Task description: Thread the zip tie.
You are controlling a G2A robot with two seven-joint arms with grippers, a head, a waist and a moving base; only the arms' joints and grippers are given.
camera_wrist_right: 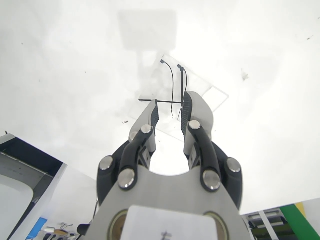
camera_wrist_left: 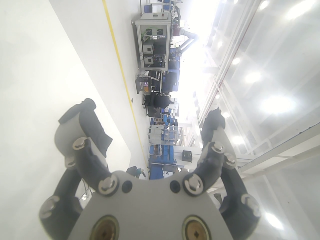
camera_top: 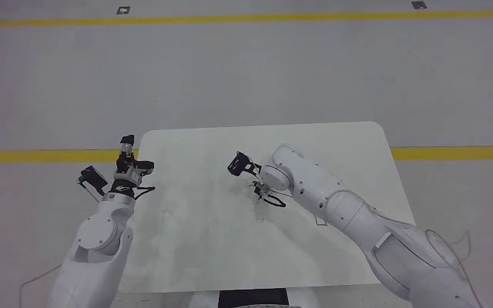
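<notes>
Three black zip ties lie loose on a clear plastic sheet (camera_wrist_right: 203,87) on the white table (camera_top: 200,154). One zip tie (camera_wrist_right: 163,100) lies crosswise; the two others (camera_wrist_right: 172,83) run away from it, heads at the far end. My right gripper (camera_wrist_right: 170,107) hangs low over them, open, its fingertips (camera_wrist_right: 187,103) on either side of the crosswise tie where the ties cross. From above, the ties (camera_top: 272,202) can't be made out beside the right gripper (camera_top: 260,192) near the table's middle. My left gripper (camera_wrist_left: 150,119) is open and empty, raised at the table's left edge (camera_top: 132,154).
The white table has rounded corners and bare surface all round the ties. A small clear scrap (camera_top: 320,222) lies by the right arm. Grey floor with yellow lines (camera_top: 246,17) surrounds the table. Workshop racks and machines (camera_wrist_left: 155,46) stand far off.
</notes>
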